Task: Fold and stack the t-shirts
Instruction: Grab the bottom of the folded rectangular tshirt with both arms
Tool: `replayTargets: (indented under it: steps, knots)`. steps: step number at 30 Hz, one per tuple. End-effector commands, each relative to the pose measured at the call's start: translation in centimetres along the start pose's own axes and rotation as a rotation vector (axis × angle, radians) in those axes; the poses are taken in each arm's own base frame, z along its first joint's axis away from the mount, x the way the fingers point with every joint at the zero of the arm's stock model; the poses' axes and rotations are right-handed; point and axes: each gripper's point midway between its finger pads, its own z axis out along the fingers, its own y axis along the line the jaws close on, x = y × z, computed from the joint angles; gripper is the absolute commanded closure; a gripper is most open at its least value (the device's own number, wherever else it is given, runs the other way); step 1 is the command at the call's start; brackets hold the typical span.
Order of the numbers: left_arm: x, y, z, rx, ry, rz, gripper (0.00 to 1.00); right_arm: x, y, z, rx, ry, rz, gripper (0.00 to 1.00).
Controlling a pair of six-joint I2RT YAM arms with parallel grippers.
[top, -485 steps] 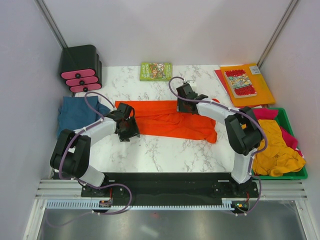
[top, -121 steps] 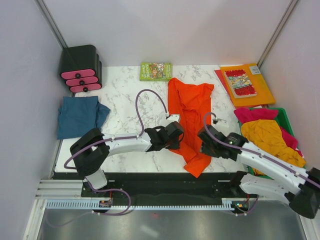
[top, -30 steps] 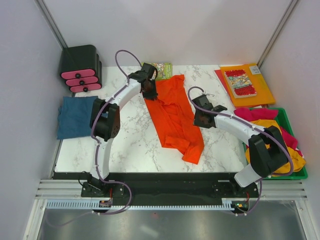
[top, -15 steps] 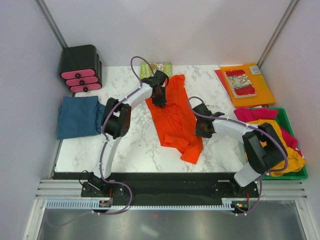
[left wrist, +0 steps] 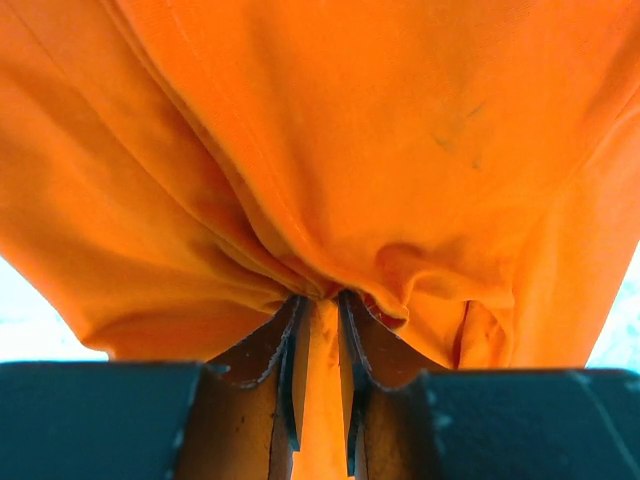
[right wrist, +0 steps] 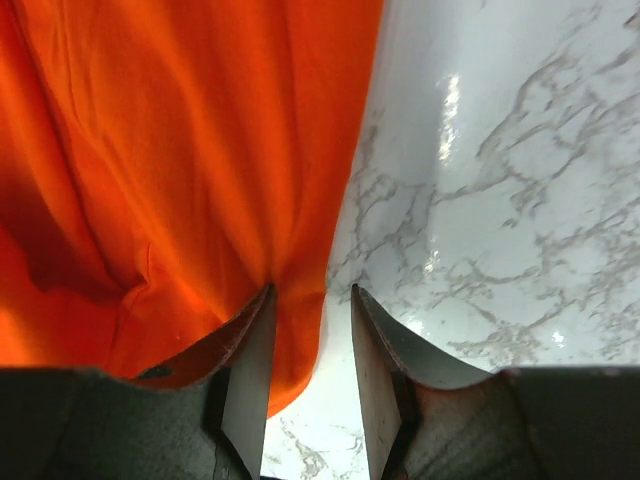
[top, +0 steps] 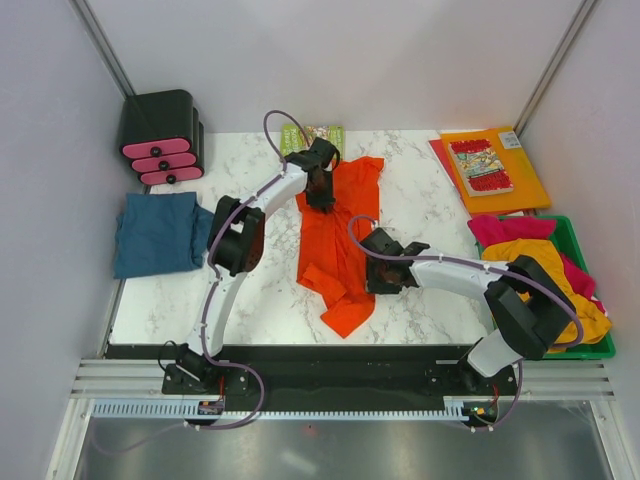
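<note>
Lying from upper to lower centre, the orange-red t-shirt [top: 330,240] is pinched at its upper end by our left jaws; our right jaws, spread, straddle its right edge.

An orange-red t-shirt [top: 340,240] lies rumpled lengthwise on the marble worktop [top: 260,290], with the left pincer [top: 322,195] at its 12 o'clock end and the right pincer [top: 372,272] at its 3 o'clock edge. A teal t-shirt [top: 155,232] lies at 9 o'clock. A mustard t-shirt [top: 545,265] and a magenta t-shirt [top: 505,228] fill the green bin [top: 575,235] at 4 o'clock.
</note>
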Motion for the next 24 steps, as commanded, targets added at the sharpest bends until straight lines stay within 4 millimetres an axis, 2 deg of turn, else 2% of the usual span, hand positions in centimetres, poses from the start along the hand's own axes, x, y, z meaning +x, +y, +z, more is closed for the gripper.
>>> replayTargets:
  steps: [1, 2, 4, 5, 6, 7, 8, 9, 10, 11, 12, 13, 14, 16, 17, 19, 20, 22, 23, 24]
  knots:
    - [3.4, 3.4, 0.9, -0.127, 0.084, -0.005, 0.75, 3.0, -1.8, -0.1, 0.070, 0.089, 0.003, 0.56]
    - [3.2, 3.7, 0.4, -0.148, 0.067, -0.007, 0.74, 1.6, -1.3, -0.6, 0.065, 0.050, 0.004, 0.55]
    - [2.4, 3.6, -2.1, -0.146, 0.025, -0.005, 0.72, -0.9, -1.2, -1.6, 0.078, -0.015, 0.002, 0.55]
    - [2.1, 3.7, -3.0, -0.155, 0.003, 0.000, 0.71, -2.9, -0.2, -2.5, 0.057, -0.060, 0.006, 0.53]
    - [2.2, 4.0, -3.9, -0.158, -0.004, 0.001, 0.70, -3.9, -0.2, -3.1, 0.066, -0.075, -0.009, 0.53]
    - [1.2, 3.5, -6.3, -0.141, -0.050, 0.002, 0.69, -5.0, -0.2, -3.5, 0.074, -0.094, -0.008, 0.53]
    - [1.5, 3.8, -7.1, -0.145, -0.055, 0.005, 0.69, -7.3, 0.6, -4.7, 0.067, -0.152, -0.002, 0.52]
    - [1.6, 3.9, -8.0, -0.144, -0.065, 0.007, 0.69, -8.1, 0.4, -5.3, 0.079, -0.166, -0.008, 0.52]
    - [1.0, 3.5, -10.4, -0.121, -0.110, 0.003, 0.68, -9.5, 1.1, -6.4, 0.062, -0.203, -0.002, 0.52]
    - [2.0, 3.9, -10.7, -0.125, -0.095, 0.000, 0.68, -10.2, 0.9, -6.9, 0.071, -0.227, 0.002, 0.52]
    - [2.5, 4.0, -11.3, -0.120, -0.098, 0.001, 0.67, -10.7, 0.9, -7.6, 0.070, -0.246, 0.009, 0.52]
    - [2.3, 3.8, -13.3, -0.100, -0.134, -0.005, 0.67, -11.2, 1.0, -8.2, 0.064, -0.266, 0.011, 0.52]
    - [4.1, 4.8, -13.0, -0.116, -0.103, -0.013, 0.67, -11.3, 0.9, -8.4, 0.064, -0.275, 0.015, 0.52]
    - [5.4, 4.6, -13.9, -0.071, -0.111, -0.028, 0.67, -11.2, 0.7, -8.8, 0.059, -0.281, 0.019, 0.51]
    - [7.5, 5.1, -14.6, -0.056, -0.097, -0.047, 0.67, -10.9, 0.6, -8.8, 0.057, -0.279, 0.021, 0.52]
    - [9.3, 4.5, -14.7, 0.003, -0.105, -0.059, 0.69, -10.2, 0.0, -8.6, 0.065, -0.269, 0.026, 0.52]
    - [11.7, 5.1, -15.0, 0.014, -0.090, -0.075, 0.69, -9.9, -0.1, -8.5, 0.065, -0.266, 0.032, 0.52]
    - [13.1, 4.3, -15.0, 0.068, -0.120, -0.067, 0.69, -9.1, -0.6, -8.3, 0.065, -0.260, 0.039, 0.52]
    - [15.4, 4.5, -14.8, 0.097, -0.094, -0.071, 0.69, -9.0, -0.6, -8.3, 0.061, -0.263, 0.045, 0.52]
    - [16.4, 4.1, -14.7, 0.122, -0.095, -0.059, 0.69, -8.9, -0.7, -8.3, 0.056, -0.266, 0.050, 0.52]
